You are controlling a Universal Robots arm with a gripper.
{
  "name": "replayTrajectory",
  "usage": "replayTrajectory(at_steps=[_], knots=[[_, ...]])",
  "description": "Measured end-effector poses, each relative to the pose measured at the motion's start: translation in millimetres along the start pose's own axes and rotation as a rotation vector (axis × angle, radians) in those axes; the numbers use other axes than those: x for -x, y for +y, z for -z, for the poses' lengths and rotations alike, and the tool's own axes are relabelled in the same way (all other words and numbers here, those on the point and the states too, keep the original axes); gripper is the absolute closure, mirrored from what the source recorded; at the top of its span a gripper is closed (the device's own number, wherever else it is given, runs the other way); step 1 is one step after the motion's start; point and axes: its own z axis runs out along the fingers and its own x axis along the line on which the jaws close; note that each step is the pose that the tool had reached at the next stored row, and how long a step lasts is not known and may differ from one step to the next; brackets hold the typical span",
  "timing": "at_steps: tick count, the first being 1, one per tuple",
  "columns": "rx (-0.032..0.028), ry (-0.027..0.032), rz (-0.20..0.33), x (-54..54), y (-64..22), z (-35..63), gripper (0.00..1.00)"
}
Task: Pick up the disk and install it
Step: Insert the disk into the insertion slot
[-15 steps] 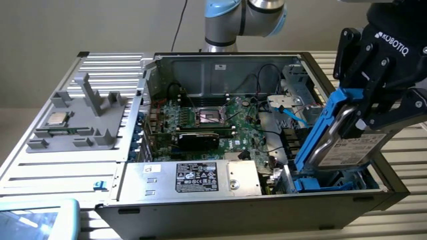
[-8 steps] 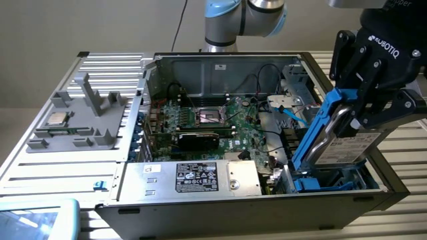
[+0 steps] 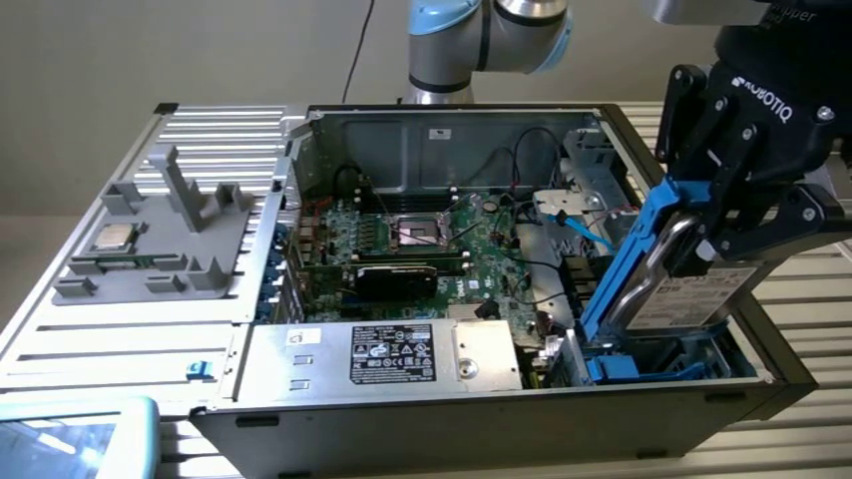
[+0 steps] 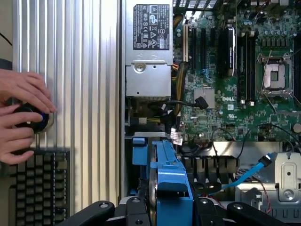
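Disk (image 3: 681,294) in its blue carrier stands on edge, tilted, clamped between the fingers of the gripper (image 3: 739,239); blue drive bay (image 3: 652,364) of computer case (image 3: 466,424) lies just below the fingertips.

The metal table (image 3: 94,344) bears a computer case (image 3: 480,404), grey fixture (image 3: 167,235), keyboard (image 4: 37,188).

ROBOTIQ stands in white capitals on the body of the black gripper (image 3: 729,238), at the exterior view's far right. DELL is printed in white on the green circuit board (image 4: 221,89) inside the case. The black label (image 3: 393,351) on the large silver metal box (image 3: 299,364) at the near side bears certification marks and fine print, none legible. The white label (image 3: 672,294) on the silver-grey metal disk (image 3: 701,307) carries print too small to read
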Motion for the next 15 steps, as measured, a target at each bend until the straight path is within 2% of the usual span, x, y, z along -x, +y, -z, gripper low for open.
replayTrajectory(at_steps=[12, 15], knots=[[0.0005, -0.0049, 0.0, -3.0, -0.1, -8.5, 0.63], [0.0006, -0.0108, 0.0, -3.1, -0.1, -10.7, 0.63]])
